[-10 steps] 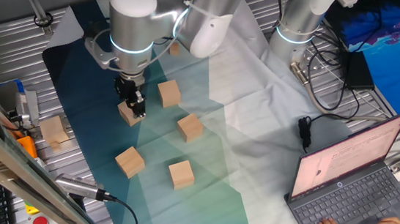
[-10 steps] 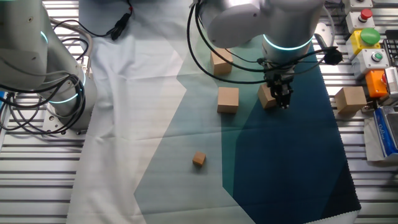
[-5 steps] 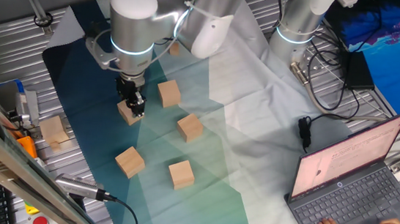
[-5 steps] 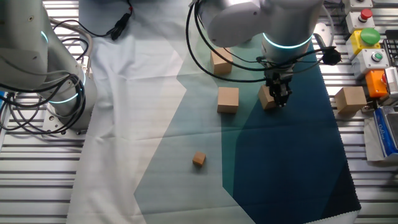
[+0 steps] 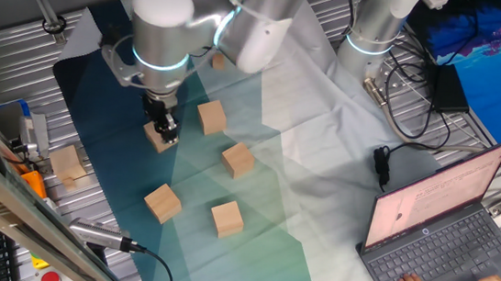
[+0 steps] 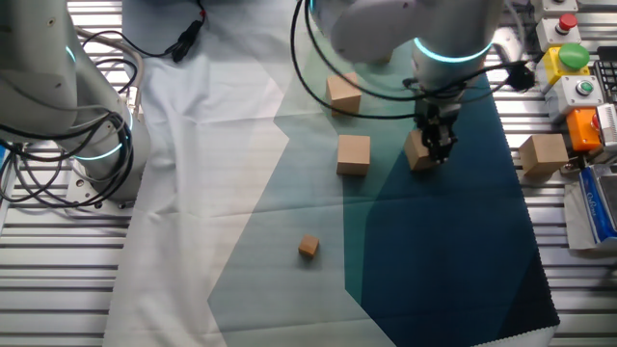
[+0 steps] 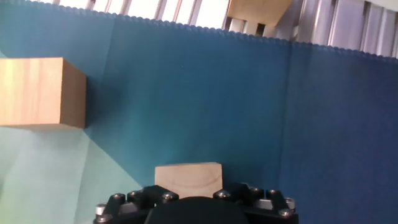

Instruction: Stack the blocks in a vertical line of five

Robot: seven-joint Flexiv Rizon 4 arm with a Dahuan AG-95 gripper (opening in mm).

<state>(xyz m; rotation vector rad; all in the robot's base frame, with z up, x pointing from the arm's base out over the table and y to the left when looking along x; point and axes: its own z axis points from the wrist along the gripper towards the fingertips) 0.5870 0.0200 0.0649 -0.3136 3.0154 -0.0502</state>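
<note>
A slatted metal table carries a cloth shading from dark blue to pale green. On its dark part, the gripper stands over one block, its fingers closed on the cube's opposite side faces; whether it is lifted I cannot tell. The blocks are plain light-tan wood with sharp edges and flat faces: probably light, rigid and a little slick, so a grip at mid-height should suit. In one fixed view, from the held cube: another block at 2 o'clock, one at 3, one at 6, one at 5.
</note>
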